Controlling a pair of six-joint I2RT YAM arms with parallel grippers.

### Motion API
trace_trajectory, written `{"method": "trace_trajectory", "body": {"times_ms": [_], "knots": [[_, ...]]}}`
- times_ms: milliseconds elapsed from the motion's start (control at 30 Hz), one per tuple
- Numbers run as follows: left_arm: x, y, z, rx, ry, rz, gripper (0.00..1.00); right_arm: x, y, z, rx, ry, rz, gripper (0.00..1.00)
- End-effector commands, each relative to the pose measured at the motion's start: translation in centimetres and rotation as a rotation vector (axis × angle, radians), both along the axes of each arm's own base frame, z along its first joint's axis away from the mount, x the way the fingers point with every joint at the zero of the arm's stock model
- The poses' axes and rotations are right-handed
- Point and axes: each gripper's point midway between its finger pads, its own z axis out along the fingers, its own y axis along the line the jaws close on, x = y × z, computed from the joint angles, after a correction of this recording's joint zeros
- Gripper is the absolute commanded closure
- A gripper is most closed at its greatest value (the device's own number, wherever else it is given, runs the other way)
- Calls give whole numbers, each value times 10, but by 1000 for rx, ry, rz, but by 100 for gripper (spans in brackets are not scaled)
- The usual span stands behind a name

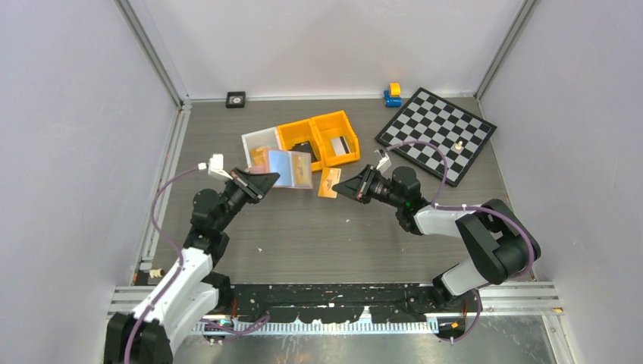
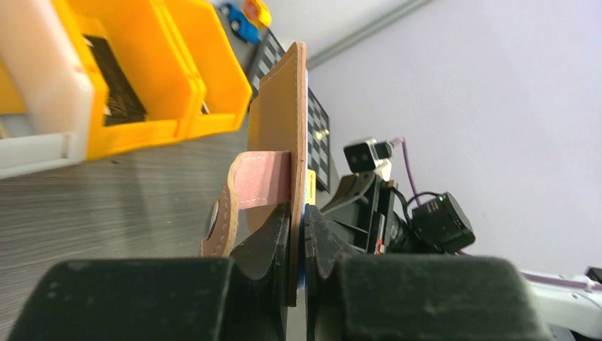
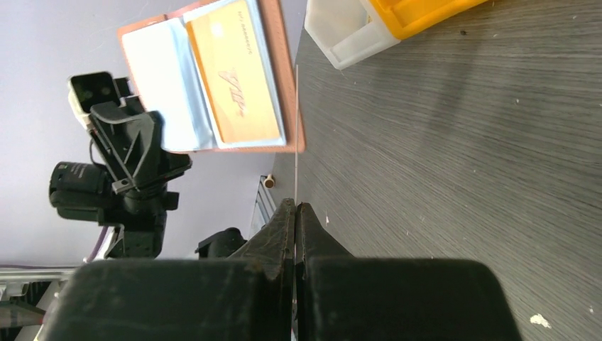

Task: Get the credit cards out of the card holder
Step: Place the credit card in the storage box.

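The card holder [image 1: 290, 167] is up off the desk [image 1: 318, 235], spread open, its clear pockets facing the right arm. The left claw [image 1: 264, 180] has it by one edge. From the left wrist the leather panel stands edge-on, pinched tight between the two fingers [image 2: 273, 241], with the pink snap tab [image 2: 245, 186] curling out to the side.

One orange credit card [image 1: 328, 183] is out of the holder! It sits just beside the holder's right edge, and the right claw [image 1: 341, 186] is clamped on its near end. The right wrist view shows it as a thin line running from the closed fingertips up to the holder's lower corner; whether it touches there I cannot tell. A second card [image 3: 234, 71], also orange, sits inside the right-hand pocket.

The two claws face each other across the middle of the desk, holder and loose card between them. Behind the holder sit the orange bins [image 1: 292, 129] and a white bin [image 1: 254, 138]. A chessboard [image 1: 436, 133] lies to the far right, with a small toy car [image 1: 392, 95] beyond it by the back wall.
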Motion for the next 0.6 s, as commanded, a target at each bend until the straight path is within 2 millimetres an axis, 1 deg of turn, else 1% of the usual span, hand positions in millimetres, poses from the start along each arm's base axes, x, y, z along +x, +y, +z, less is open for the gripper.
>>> {"method": "trace_trajectory", "body": {"times_ms": [0,100,267,367,400,533,567], "knots": [[3,37,6,121,-31,207,100,9,1,27,17,-104,-8,100],[-2,48,14,133,-61,260,100,10,3,24,6,-103,-3,100],[-4,62,19,173,-36,329,100,13,7,16,-17,-105,18,100],[-9,68,28,173,-56,356,100,17,11,11,-45,-104,29,100],[-10,73,32,173,-61,382,100,18,14,10,-57,-101,35,100],[-27,94,51,225,-92,470,100,24,28,16,-110,-116,57,100],[-32,100,53,241,-92,491,100,24,31,11,-146,-104,65,100]]}}
